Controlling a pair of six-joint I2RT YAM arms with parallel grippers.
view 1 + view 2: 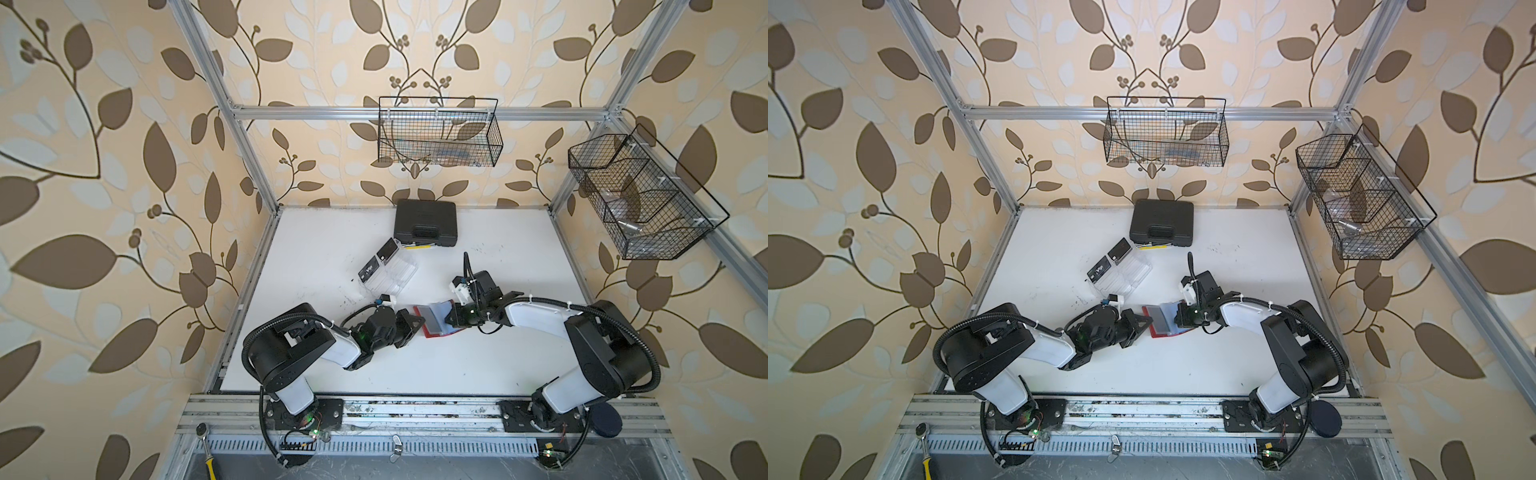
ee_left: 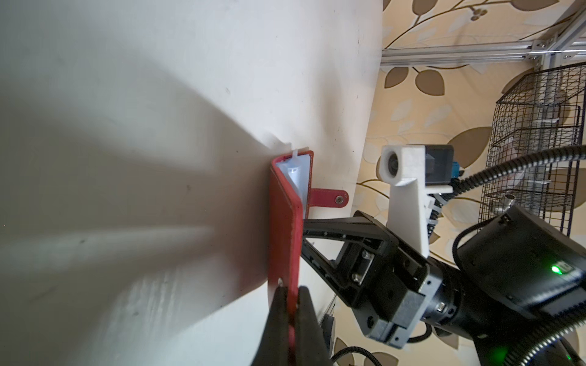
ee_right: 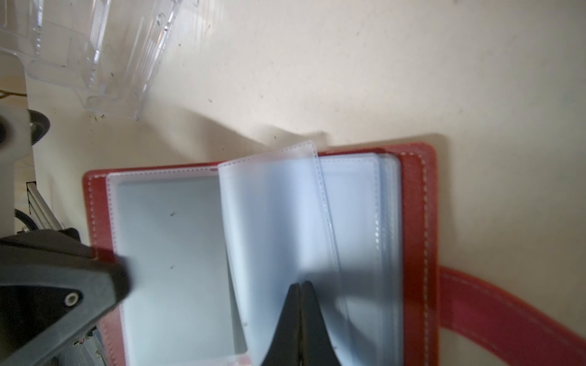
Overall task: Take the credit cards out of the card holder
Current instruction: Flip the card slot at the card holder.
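The card holder (image 1: 432,328) (image 1: 1160,328) lies open mid-table, a red wallet with clear sleeves. My left gripper (image 1: 420,322) (image 2: 290,290) is shut on the edge of its red cover (image 2: 285,221), lifting that side. My right gripper (image 1: 449,321) (image 3: 299,283) is shut, its tips resting against a raised clear sleeve (image 3: 272,206); whether it pinches the sleeve I cannot tell. The sleeves in the right wrist view look bare. Two black credit cards (image 1: 370,272) (image 1: 387,250) lie in the clear tray, also seen in a top view (image 1: 1100,270).
The clear acrylic tray (image 1: 397,274) (image 3: 95,47) sits just behind the left gripper. A black case (image 1: 426,224) stands at the back edge. Wire baskets hang on the back rail (image 1: 438,133) and the right rail (image 1: 636,199). The wallet's strap tab (image 3: 507,317) trails on the table.
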